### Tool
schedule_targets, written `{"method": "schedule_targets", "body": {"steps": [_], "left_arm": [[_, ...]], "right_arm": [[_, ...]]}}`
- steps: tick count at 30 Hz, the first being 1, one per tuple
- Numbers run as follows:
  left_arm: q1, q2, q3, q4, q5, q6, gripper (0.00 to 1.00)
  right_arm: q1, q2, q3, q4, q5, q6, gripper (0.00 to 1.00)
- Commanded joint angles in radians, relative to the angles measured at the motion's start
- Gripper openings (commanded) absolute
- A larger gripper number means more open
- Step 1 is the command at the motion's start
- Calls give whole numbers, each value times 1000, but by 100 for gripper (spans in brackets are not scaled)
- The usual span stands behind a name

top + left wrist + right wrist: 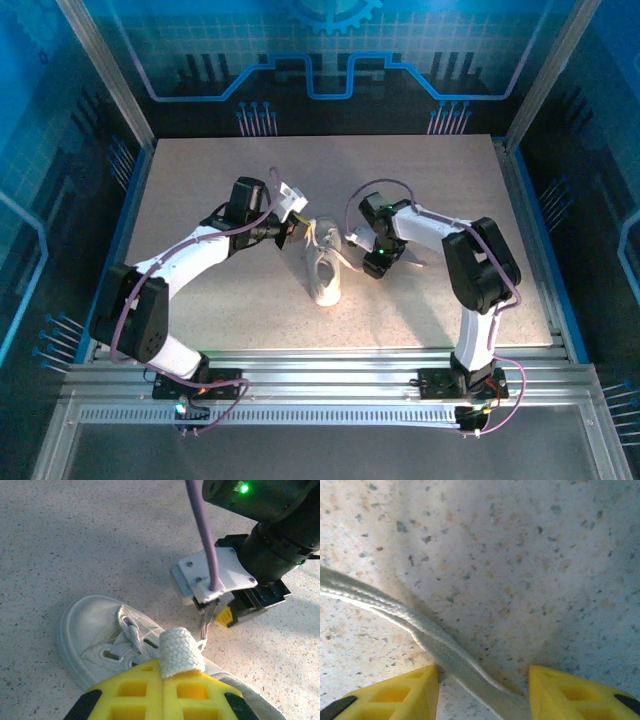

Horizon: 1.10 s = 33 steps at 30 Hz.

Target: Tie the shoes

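The white sneaker (326, 272) sits sole-down on the table (200, 180). It is about midway between the left and right edges and slightly closer to the near edge than the far one. Its long axis runs roughly near to far. Taking the top and left wrist views together, the toe cap (82, 617) points toward the far edge and the heel toward the arms. The laces (131, 630) cross the eyelets loosely and are not tied.

The left gripper (162, 666) reaches in from the left-edge side, above the tongue. Its yellow fingers are pressed together on a fold of lace (177, 647) that stands up between them.

Just beside the sneaker on the right-edge side, the right gripper (374, 264) points down at the table. Its fingers stand apart, and a lace strand (420, 627) runs slantwise through the gap, touching one finger. Whether that strand is caught I cannot tell.
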<state>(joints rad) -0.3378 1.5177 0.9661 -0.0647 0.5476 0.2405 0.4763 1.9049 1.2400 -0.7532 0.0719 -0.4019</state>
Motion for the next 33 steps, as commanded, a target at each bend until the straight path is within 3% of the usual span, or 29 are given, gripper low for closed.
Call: {"method": "schedule_targets", "body": {"steps": [1,4,13,17,27,33], "left_arm": [[-9,-20,7,-26,25,2,2],[-9,-32,0,-28,22,3,2],[-21,-77,-29,23,24,-38,2],[-29,-76,-32,29,24,-45,2],[-52,-74,-44,25,24,-46,2],[-78,-85,-79,60,20,-70,2]], "right_arm": [[-5,67,1,-45,8,27,22],[-9,37,-14,-43,18,45,0],[-12,-282,-130,110,-128,214,0],[-13,-353,-123,145,-172,294,0],[-8,-271,27,178,-238,466,0],[45,-31,335,194,-373,512,0]]}}
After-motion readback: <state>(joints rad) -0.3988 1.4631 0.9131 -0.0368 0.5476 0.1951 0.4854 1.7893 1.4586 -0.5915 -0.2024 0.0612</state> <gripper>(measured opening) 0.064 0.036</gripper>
